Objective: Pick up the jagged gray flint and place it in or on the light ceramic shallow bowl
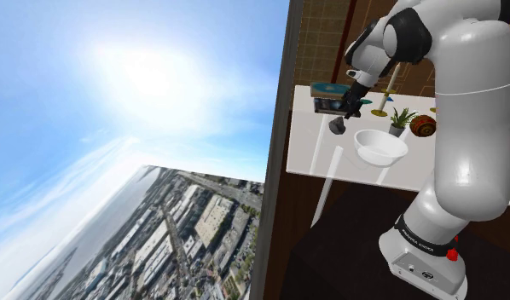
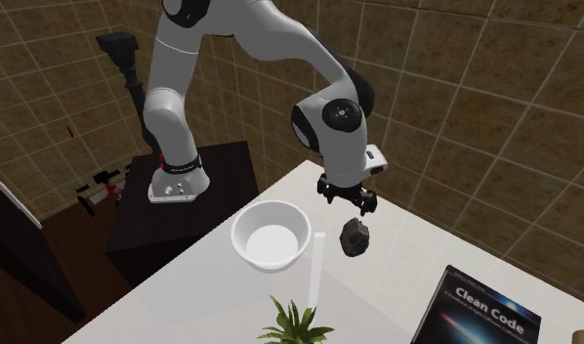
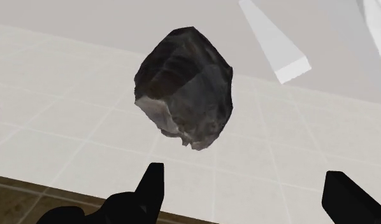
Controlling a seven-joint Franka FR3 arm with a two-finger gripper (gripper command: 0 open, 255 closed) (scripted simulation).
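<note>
Tool (image 2: 348, 200) spread wide, holding nothing. Dark gray flint (image 2: 354, 237) just below fingertips, untouched, on white counter (image 2: 417, 256) beside shallow bowl (image 2: 271, 261).

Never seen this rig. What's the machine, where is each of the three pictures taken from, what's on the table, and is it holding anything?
These are simulator renders of one white robot arm on a dark box stand, with a black two-finger gripper. The shoulder view looks from beside the stand; the second exterior view faces the arm across the white table; the wrist view looks along the gripper. On the table: a white bowl, a dark grey flint, a potted plant and a book. The fingers stand open over the flint without touching it, so nothing is held.
</note>
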